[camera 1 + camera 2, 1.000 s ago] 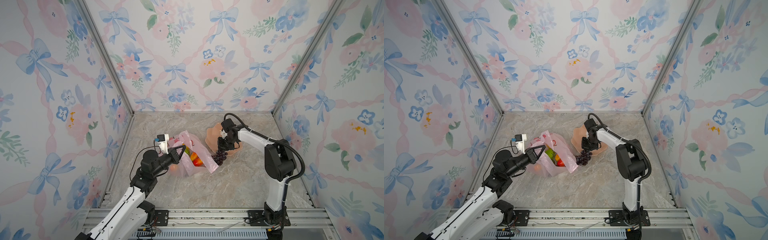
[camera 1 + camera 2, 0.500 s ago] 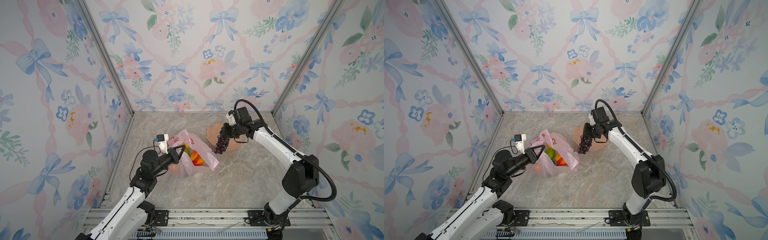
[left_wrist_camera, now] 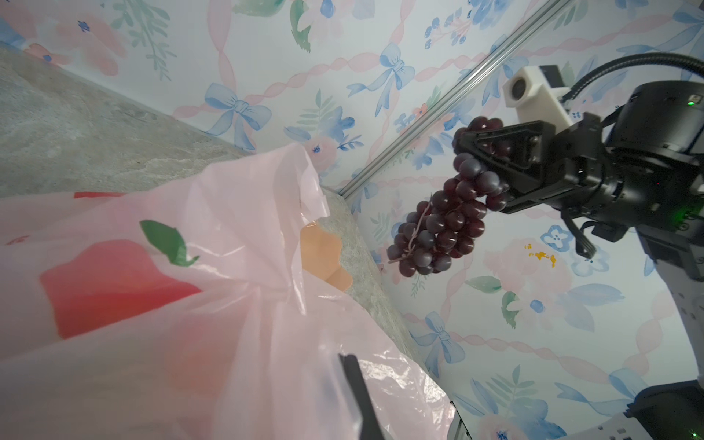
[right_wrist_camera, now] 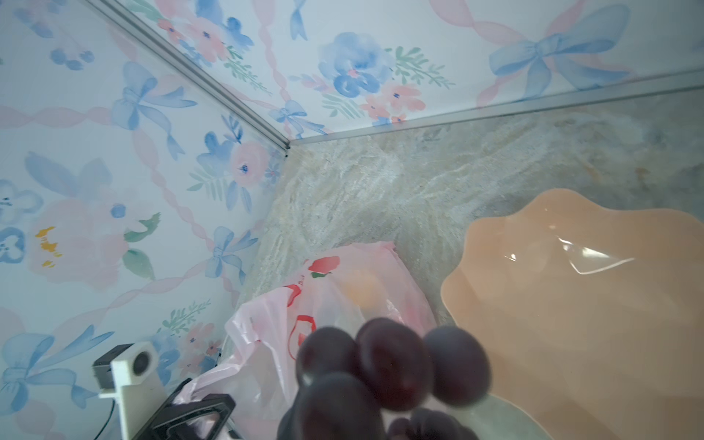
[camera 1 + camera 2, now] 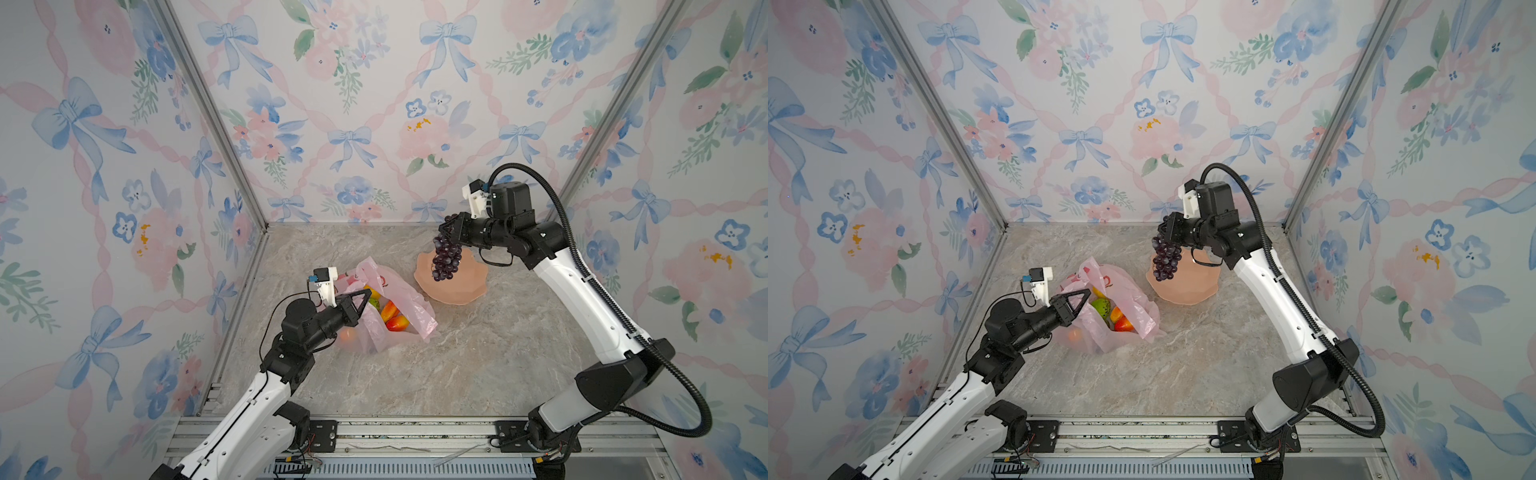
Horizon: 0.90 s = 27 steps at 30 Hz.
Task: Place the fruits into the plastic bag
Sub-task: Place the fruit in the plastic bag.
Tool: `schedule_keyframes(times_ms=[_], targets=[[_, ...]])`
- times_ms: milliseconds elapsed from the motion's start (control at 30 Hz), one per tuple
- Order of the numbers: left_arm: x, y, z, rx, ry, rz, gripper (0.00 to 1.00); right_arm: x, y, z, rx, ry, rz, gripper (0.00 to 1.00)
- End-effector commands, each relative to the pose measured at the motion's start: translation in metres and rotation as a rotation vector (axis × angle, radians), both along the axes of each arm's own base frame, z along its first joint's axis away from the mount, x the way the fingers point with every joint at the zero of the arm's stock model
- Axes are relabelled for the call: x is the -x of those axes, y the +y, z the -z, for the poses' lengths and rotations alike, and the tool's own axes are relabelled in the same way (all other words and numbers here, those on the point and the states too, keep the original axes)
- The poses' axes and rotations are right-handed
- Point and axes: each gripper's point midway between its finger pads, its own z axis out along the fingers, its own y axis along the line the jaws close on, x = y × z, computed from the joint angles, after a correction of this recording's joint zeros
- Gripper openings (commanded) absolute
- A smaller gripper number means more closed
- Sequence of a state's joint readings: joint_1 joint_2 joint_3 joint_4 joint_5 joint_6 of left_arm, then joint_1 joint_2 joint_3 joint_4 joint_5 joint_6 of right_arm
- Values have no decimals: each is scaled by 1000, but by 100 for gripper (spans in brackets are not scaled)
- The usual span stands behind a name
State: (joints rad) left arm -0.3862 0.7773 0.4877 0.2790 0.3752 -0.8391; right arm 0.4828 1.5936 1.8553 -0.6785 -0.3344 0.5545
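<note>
- Grapes (image 5: 446, 258), a dark purple bunch, hang in the air, gripped by the clenched right jaws over the peach scalloped dish (image 5: 461, 293).
- Pink plastic bag (image 5: 415, 307) lies on the bench (image 5: 478, 365) at 8 o'clock from the dish, with the left jaws pinched shut on its rim.
- Only the top views show the mangoes (image 5: 397, 323) and kiwi half (image 5: 1100, 306) inside the bag.
- Only the left wrist view shows the grape stems (image 3: 417, 232).

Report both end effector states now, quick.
Left end effector: closed, pinching the plastic bag's edge.
Right end effector: closed on the grapes, bunch hanging in the air.
</note>
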Motion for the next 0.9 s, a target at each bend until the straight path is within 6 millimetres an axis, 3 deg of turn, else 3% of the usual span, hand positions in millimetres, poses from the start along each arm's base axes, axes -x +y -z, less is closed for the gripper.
schedule_keyframes(times_ms=[0, 133, 333, 533, 867], targets=[[-2, 1, -13, 6, -20, -7, 0, 28, 29, -27, -62, -20, -115, 11], [-3, 1, -13, 11, -14, -6, 0, 48, 62, -37, -101, -27, -213, 12], [-2, 1, -16, 13, -20, -5, 0, 70, 101, -27, -138, 6, -325, 12], [-2, 2, -17, 16, -22, -12, 0, 71, 131, 28, -128, 135, -355, 12], [-2, 2, -22, 21, -26, -11, 0, 82, 155, 107, -9, 226, -399, 12]])
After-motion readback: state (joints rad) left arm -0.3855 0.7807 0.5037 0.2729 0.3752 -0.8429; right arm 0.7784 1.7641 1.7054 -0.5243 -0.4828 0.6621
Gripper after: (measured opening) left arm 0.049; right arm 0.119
